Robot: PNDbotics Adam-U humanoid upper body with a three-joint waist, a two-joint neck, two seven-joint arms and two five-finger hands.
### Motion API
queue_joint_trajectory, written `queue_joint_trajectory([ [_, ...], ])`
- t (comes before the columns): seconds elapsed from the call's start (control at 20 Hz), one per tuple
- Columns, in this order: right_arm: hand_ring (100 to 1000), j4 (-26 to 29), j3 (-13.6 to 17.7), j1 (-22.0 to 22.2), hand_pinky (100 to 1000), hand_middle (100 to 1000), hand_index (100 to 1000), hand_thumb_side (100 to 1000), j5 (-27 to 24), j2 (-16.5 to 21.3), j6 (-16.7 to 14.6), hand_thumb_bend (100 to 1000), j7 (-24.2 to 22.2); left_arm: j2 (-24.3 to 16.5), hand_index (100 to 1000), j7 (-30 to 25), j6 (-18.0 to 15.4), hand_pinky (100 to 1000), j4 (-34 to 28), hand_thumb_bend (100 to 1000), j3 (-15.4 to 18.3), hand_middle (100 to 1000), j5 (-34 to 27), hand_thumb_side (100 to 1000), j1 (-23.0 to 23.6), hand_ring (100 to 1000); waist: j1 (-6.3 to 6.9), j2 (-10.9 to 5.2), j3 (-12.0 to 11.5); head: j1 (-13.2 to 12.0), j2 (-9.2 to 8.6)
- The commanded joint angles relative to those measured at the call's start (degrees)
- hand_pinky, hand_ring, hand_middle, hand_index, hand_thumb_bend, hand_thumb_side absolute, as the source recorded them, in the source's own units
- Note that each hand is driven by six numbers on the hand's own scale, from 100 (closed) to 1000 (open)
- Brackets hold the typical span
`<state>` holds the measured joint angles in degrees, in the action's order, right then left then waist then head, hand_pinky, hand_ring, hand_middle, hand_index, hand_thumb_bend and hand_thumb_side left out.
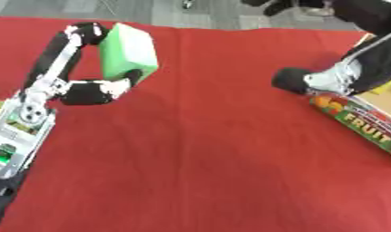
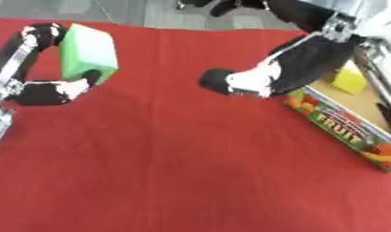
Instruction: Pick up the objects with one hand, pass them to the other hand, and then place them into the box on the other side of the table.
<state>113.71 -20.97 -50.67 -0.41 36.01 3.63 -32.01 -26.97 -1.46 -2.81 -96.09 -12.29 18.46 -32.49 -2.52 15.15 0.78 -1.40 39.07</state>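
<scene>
A green block (image 1: pixel 128 50) is held up above the red table by my left hand (image 1: pixel 93 90), with fingers over its top and the thumb under its lower edge. My right hand (image 2: pixel 230 81) hovers at the table's right, just left of the fruit-printed box (image 2: pixel 341 127); its fingers are open and hold nothing. A yellow block (image 2: pixel 349 79) lies inside the box. A wide gap of red cloth separates the two hands.
The red cloth (image 1: pixel 198 154) covers the whole table. The box lies askew along the right edge. Grey floor and dark shapes show beyond the far edge.
</scene>
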Motion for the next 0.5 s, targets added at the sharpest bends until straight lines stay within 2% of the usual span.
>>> queue_joint_trajectory([
  [0.05,918,0.89,-0.7,-1.38,863,854,893,386,1.88,-0.4,-0.9,444,-2.07,0.43,615,0.3,-1.29,781,-0.33,100,-0.25,595,1.3,330,-0.35,689,0.15,-1.3,0.19,0.2,0.16],
  [0.35,919,0.89,-1.01,-1.63,863,858,891,374,2.45,-0.82,-1.25,455,-2.65,0.86,613,0.54,-1.86,780,-0.16,100,-0.52,595,1.92,310,-0.38,689,0.15,-1.34,0.17,0.37,0.23],
  [0.5,919,0.78,-2.3,-3.7,863,857,888,371,3.96,-3.49,-0.51,457,-3.52,2.74,614,0.87,-3.38,780,-1.1,100,-1.19,595,3.55,314,0.07,688,0.08,-1.4,0.4,0.51,0.25],
])
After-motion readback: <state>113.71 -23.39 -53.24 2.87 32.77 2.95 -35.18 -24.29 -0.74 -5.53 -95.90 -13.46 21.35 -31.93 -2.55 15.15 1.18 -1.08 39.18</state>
